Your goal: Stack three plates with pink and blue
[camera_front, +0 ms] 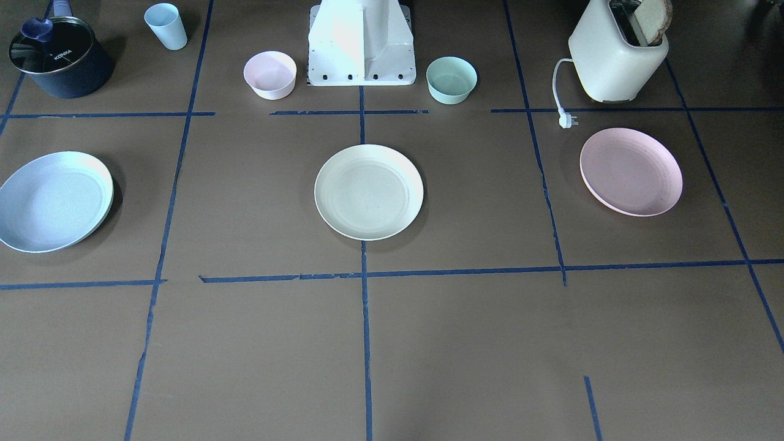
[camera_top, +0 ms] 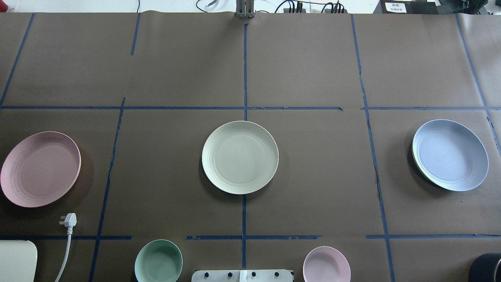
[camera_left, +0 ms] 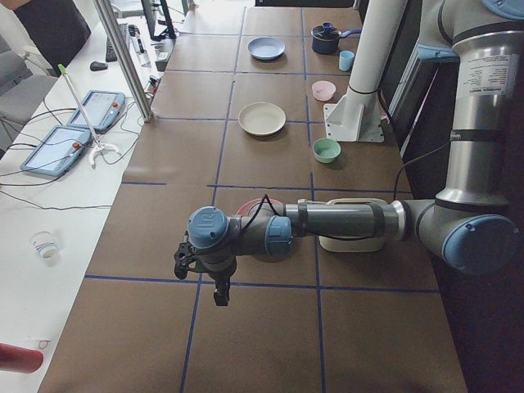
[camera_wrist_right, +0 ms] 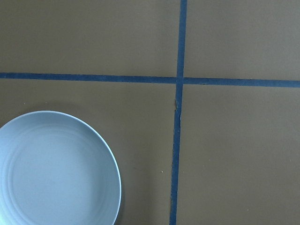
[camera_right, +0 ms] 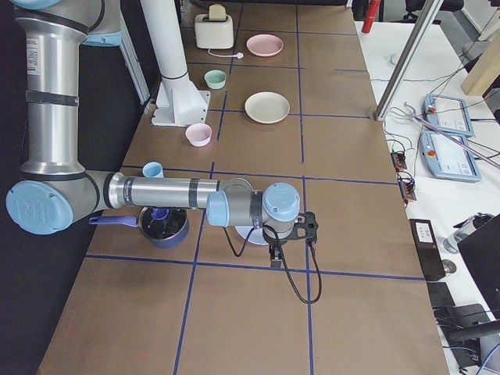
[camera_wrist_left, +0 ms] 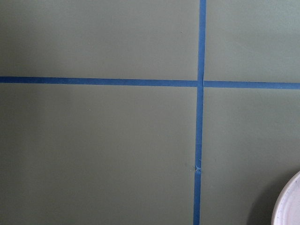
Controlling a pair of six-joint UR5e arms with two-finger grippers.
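Three plates lie apart in a row on the brown table. The cream-white plate (camera_front: 369, 192) is in the middle. The pale pink plate (camera_front: 631, 171) is on my left side and the light blue plate (camera_front: 54, 201) on my right. My left gripper (camera_left: 219, 291) hangs above the table just outward of the pink plate, whose rim (camera_wrist_left: 288, 206) shows in the left wrist view. My right gripper (camera_right: 275, 254) hangs just outward of the blue plate (camera_wrist_right: 56, 173). Both grippers show only in the side views, so I cannot tell if they are open or shut.
A small pink bowl (camera_front: 270, 75) and a mint-green bowl (camera_front: 451, 79) flank the robot base (camera_front: 361, 43). A toaster (camera_front: 618, 52) with its loose plug (camera_front: 568, 119) stands behind the pink plate. A dark pot (camera_front: 58, 56) and a blue cup (camera_front: 166, 26) stand behind the blue plate.
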